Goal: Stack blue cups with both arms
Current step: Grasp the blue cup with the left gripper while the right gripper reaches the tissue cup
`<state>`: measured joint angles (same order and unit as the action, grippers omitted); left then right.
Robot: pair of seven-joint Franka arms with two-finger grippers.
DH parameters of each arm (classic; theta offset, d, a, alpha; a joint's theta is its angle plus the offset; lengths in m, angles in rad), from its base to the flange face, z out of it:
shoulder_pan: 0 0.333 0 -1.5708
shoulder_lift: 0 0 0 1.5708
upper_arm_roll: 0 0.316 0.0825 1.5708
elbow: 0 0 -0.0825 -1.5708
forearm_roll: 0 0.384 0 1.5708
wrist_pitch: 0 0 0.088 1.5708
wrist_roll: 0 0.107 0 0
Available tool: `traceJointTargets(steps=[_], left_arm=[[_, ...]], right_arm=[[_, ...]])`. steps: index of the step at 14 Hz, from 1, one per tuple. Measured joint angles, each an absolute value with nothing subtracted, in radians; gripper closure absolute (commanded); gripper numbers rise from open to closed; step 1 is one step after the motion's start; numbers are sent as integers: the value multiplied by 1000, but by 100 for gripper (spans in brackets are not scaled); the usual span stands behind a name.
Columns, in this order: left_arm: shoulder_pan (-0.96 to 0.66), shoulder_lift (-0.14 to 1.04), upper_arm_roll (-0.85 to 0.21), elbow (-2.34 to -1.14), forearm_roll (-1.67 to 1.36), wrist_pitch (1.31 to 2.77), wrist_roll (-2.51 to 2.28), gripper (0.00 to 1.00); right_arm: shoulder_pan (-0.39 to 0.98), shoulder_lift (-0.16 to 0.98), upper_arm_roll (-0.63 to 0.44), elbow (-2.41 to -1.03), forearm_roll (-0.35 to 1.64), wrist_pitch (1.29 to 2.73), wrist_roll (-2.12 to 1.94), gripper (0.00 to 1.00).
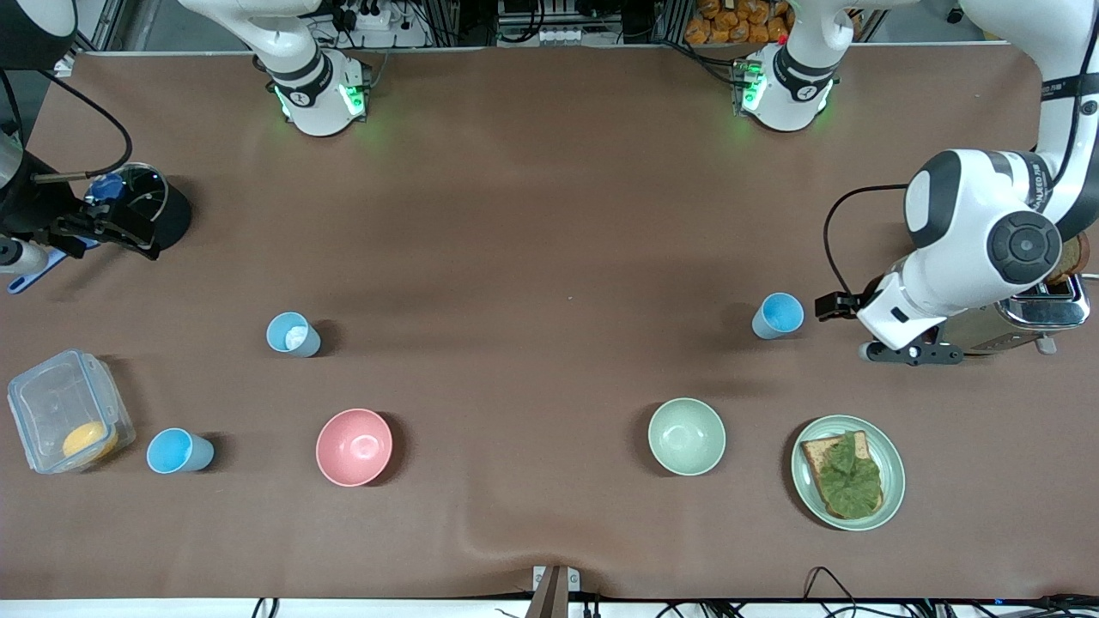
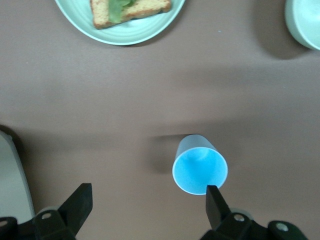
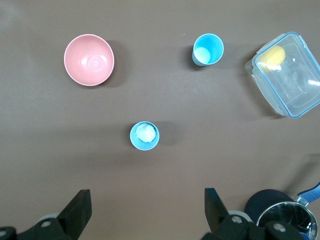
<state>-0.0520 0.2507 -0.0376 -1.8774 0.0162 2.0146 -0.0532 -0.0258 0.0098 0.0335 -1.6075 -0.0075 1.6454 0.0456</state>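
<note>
Three blue cups stand upright on the brown table. A paler cup (image 1: pixel 293 334) with a white lump inside stands toward the right arm's end, and it shows in the right wrist view (image 3: pixel 145 135). A sky-blue cup (image 1: pixel 178 451) stands nearer the camera beside a clear box, also in the right wrist view (image 3: pixel 208 49). Another sky-blue cup (image 1: pixel 778 315) stands toward the left arm's end. My left gripper (image 1: pixel 893 348) is open and empty beside that cup (image 2: pixel 200 164), which is level with one fingertip (image 2: pixel 214 196). My right gripper (image 1: pixel 116 230) is open and empty, high beside a black pot.
A pink bowl (image 1: pixel 354 446) and a pale green bowl (image 1: pixel 686 436) sit near the front. A green plate (image 1: pixel 889 481) holds toast with lettuce. A toaster (image 1: pixel 1043 313) stands by the left arm. A clear lidded box (image 1: pixel 60 412) and the black pot (image 1: pixel 159 210) sit at the right arm's end.
</note>
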Motion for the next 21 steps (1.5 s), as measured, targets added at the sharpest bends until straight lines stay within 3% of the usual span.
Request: traceJointTargets(steps=[10, 15, 21], left_arm=[[-22, 260, -36, -1877, 16, 2023, -53, 0], [-24, 334, -40, -1905, 16, 2092, -53, 0], [-68, 385, -50, -1937, 16, 2145, -132, 0]], right_arm=[[-24, 10, 35, -1607, -7, 1634, 46, 0], [-14, 10, 37, -1608, -6, 1631, 46, 0], [126, 60, 41, -1632, -8, 1611, 49, 0]])
